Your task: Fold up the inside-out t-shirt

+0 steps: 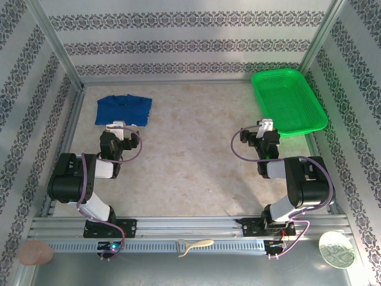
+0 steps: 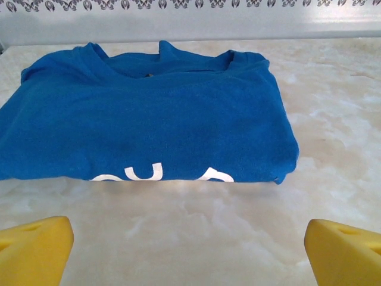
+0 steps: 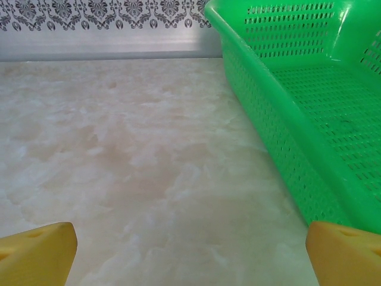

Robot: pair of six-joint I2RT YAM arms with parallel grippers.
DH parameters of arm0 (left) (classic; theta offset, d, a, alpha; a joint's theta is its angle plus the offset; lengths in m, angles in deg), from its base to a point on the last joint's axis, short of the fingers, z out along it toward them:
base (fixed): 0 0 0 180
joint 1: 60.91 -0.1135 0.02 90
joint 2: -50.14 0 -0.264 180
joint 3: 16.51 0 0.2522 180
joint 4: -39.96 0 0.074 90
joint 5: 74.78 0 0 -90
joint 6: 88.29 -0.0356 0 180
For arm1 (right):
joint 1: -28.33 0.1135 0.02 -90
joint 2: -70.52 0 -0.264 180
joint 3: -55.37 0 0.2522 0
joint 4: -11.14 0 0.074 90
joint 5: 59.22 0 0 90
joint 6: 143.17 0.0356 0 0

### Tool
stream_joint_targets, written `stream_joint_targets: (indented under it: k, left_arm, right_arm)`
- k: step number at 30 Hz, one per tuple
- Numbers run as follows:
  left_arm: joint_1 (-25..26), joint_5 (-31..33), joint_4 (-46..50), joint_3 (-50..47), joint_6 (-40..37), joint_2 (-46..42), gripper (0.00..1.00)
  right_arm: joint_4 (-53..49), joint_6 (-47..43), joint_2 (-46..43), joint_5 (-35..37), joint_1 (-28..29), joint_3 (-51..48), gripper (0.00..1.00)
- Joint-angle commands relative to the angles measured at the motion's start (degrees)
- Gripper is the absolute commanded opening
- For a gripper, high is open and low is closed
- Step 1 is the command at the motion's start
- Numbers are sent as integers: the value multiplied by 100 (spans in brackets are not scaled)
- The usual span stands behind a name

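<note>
**Inspector:** Item 1, location of the work?

**Operator:** The t-shirt (image 1: 124, 110) lies at the far left of the table (image 1: 190, 161), close to the back wall. It is a compact blue rectangle with its collar (image 2: 161, 56) away from the arms. White lettering (image 2: 159, 173) shows along its near fold.

**Inspector:** Item 2, the grippers?

**Operator:** The left gripper (image 1: 117, 127) sits just short of the near fold, jaws spread wide and empty. The right gripper (image 1: 266, 127) is also spread and empty, facing bare table beside the green basket (image 1: 292, 101).

**Inspector:** Finding on progress?

**Operator:** In my judgement the folding looks essentially complete and the edges are fairly square. If 1 more fold or a tidy-up is wanted, the left arm is the one placed for it. It should come in low, slide 1 finger under the near fold, and pinch every layer, not just the top one. It should lift only slightly so the stack does not splay.

**Inspector:** Obstructions?

**Operator:** Nothing stands between the left gripper and the shirt. The back wall and the left frame rail are near the shirt, so a carry-over has little room. The basket is well apart from the shirt and concerns the right arm only.
</note>
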Motion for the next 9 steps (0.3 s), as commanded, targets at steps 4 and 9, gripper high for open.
stream_joint_targets:
  k: [4, 9]
  left_arm:
    - [-33, -246, -14, -77, -35, -72, 99]
    - [-39, -245, -9, -78, -34, -66, 99]
  right_arm:
    - [-18, -43, -30, -58, -36, 37, 98]
    - [55, -106, -90, -11, 1, -41, 99]
